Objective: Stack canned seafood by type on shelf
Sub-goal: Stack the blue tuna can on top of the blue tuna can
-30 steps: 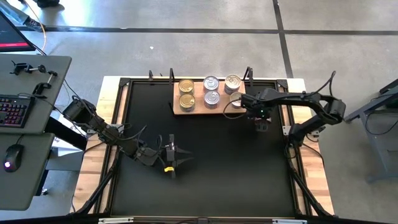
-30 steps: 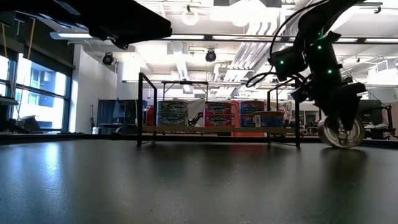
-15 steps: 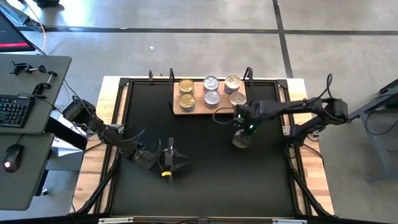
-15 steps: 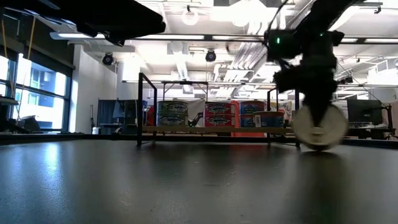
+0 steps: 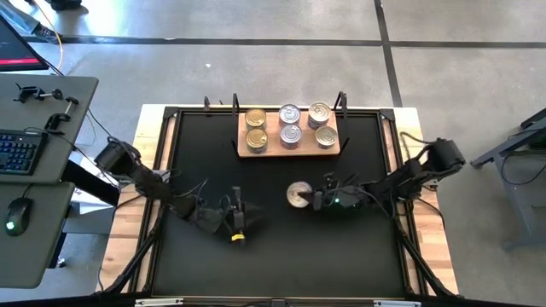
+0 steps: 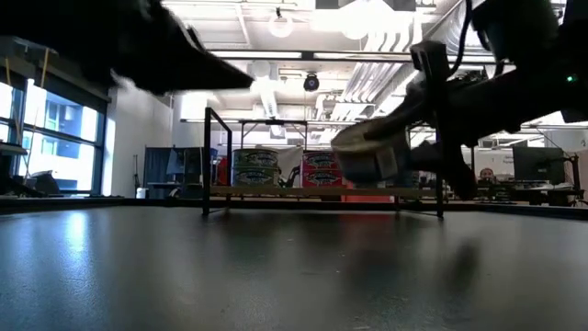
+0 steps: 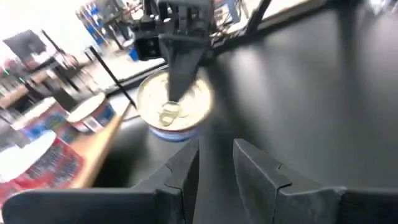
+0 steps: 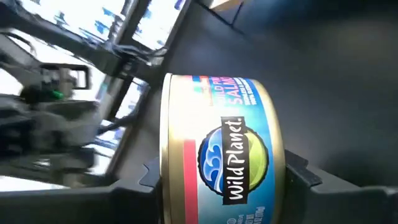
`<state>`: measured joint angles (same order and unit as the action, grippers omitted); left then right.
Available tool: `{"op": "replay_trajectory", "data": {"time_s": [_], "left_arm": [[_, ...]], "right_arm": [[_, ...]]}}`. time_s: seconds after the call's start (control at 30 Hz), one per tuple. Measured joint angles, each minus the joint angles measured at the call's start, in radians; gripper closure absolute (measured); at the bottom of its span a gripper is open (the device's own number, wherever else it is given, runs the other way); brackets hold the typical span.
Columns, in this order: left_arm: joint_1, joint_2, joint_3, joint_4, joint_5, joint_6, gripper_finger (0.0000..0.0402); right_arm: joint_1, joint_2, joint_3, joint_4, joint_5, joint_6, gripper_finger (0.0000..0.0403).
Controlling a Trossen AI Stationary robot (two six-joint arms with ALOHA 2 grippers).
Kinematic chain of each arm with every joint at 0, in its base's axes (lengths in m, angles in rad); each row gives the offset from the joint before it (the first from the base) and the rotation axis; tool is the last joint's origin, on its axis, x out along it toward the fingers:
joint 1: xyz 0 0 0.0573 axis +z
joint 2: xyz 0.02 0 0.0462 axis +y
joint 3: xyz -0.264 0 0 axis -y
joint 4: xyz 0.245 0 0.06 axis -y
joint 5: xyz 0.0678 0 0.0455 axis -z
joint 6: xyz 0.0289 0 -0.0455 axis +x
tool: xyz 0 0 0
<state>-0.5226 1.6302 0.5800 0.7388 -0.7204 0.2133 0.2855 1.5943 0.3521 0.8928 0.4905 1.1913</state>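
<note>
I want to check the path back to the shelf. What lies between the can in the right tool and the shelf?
Nothing: in the high view only bare black mat lies between the can, held by the right tool, and the shelf.

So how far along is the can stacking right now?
Not done: tins sit in three columns on the shelf, gold-lidded ones at one end.

In hand: the right gripper holds a silver-lidded can over the black mat, off the shelf.

Left: shelving that can. The left gripper waits nearby.
</note>
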Motion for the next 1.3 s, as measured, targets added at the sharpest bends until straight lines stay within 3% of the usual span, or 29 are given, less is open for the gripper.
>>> {"op": "replay_trajectory", "data": {"time_s": [0.1, 0.27, 0.4, 0.6, 0.8, 1.3], "left_arm": [[0.036, 0.058, 0.002, 0.084, 0.022, 0.133, 0.0304], [0.091, 0.131, 0.058, 0.125, 0.288, 0.398, 0.0263], [0.074, 0.184, 0.11, 0.066, 0.383, 0.735, 0.0226], [0.052, 0.283, 0.2, 0.062, 0.229, 1.147, 0.0187], [0.081, 0.374, 0.284, 0.083, -0.049, 1.474, 0.0172], [0.148, 0.394, 0.312, 0.171, -0.202, 1.437, 0.0172]], "right_arm": [[0.012, 0.077, 0.027, 0.062, -0.038, 0.041, 0.0235], [0.006, 0.121, 0.073, 0.159, -0.103, 0.037, 0.0235], [-0.017, 0.108, 0.076, 0.177, -0.148, 0.007, 0.0235], [-0.052, 0.092, 0.078, 0.181, -0.191, -0.003, 0.0235], [-0.071, 0.093, 0.078, 0.182, -0.222, -0.013, 0.0235], [-0.075, 0.09, 0.077, 0.217, -0.222, 0.008, 0.0235]]}}
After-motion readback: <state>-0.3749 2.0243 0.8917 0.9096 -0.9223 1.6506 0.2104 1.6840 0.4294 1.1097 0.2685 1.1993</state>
